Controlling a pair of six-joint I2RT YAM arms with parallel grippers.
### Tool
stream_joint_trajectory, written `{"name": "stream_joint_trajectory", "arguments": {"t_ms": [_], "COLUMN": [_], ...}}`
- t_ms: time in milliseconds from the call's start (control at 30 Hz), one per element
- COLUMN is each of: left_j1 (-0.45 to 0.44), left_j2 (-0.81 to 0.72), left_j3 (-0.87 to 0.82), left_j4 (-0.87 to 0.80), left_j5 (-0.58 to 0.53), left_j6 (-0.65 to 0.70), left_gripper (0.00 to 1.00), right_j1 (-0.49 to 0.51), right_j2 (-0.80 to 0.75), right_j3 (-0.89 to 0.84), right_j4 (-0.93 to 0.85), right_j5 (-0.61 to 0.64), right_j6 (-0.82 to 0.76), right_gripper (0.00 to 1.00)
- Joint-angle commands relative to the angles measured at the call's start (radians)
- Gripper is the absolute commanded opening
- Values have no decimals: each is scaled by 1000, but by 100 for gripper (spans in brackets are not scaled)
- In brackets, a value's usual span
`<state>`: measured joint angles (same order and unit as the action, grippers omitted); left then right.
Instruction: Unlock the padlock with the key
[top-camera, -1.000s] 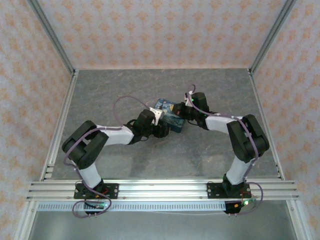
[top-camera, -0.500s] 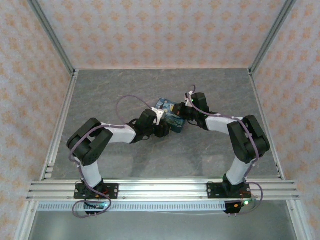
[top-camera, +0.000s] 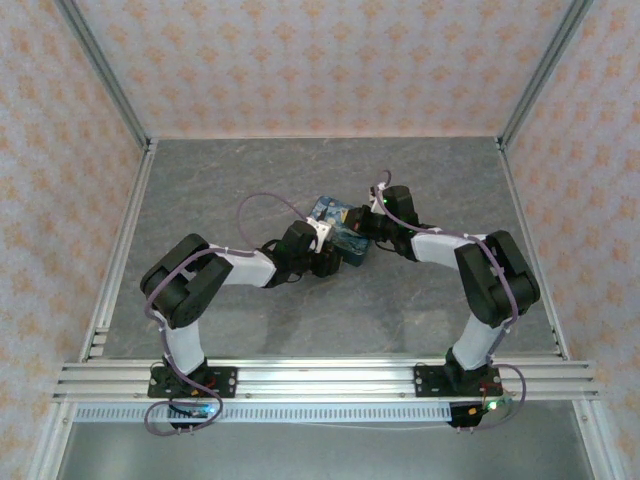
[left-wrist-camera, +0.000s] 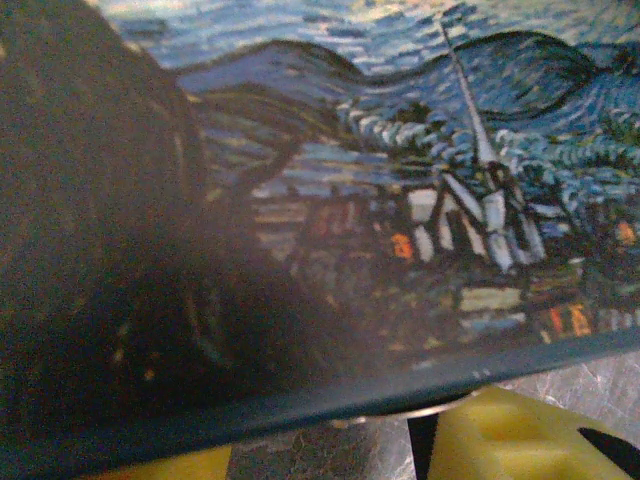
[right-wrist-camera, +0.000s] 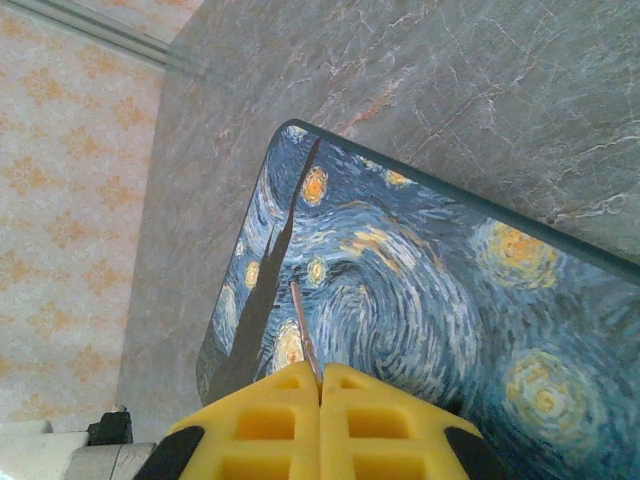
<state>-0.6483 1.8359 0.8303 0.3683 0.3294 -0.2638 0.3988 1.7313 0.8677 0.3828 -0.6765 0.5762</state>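
Observation:
The key (right-wrist-camera: 303, 325) is a thin metal blade sticking out from between the yellow fingers of my right gripper (right-wrist-camera: 320, 385), which is shut on it. It points across the lid of the blue night-sky box (right-wrist-camera: 420, 330). In the top view the right gripper (top-camera: 362, 228) sits over the box (top-camera: 338, 222). My left gripper (top-camera: 328, 262) is at the box's near side. Its yellow fingers (left-wrist-camera: 500, 440) stand apart, with bare table between them and the painted box wall (left-wrist-camera: 400, 220) close in front. The padlock is hidden.
The box lies mid-table on the grey marbled surface (top-camera: 250, 180). Patterned walls and metal frame posts (top-camera: 100, 90) enclose the table on three sides. An aluminium rail (top-camera: 320, 378) runs along the near edge by the arm bases.
My left arm has pushed to the right toward the box, and its jaws have narrowed. The right arm and the key have not moved.

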Motion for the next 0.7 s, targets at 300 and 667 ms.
{"name": "stream_joint_trajectory", "arguments": {"t_ms": [300,667], "left_j1": [-20,-37], "left_j2": [-12,-20], "left_j3": [29,36], "left_j4": [60,41], "left_j5": [-36,-66], "left_j6": [-42,-59], "left_gripper": [41,38], "right_j1": [18,18], "right_j2": [-19,-27], "right_j3": [-42,-49], "right_j4": [-67,-61], "right_j5": [12,17], "right_j6": [7,11], "right_gripper": [0,0]}}
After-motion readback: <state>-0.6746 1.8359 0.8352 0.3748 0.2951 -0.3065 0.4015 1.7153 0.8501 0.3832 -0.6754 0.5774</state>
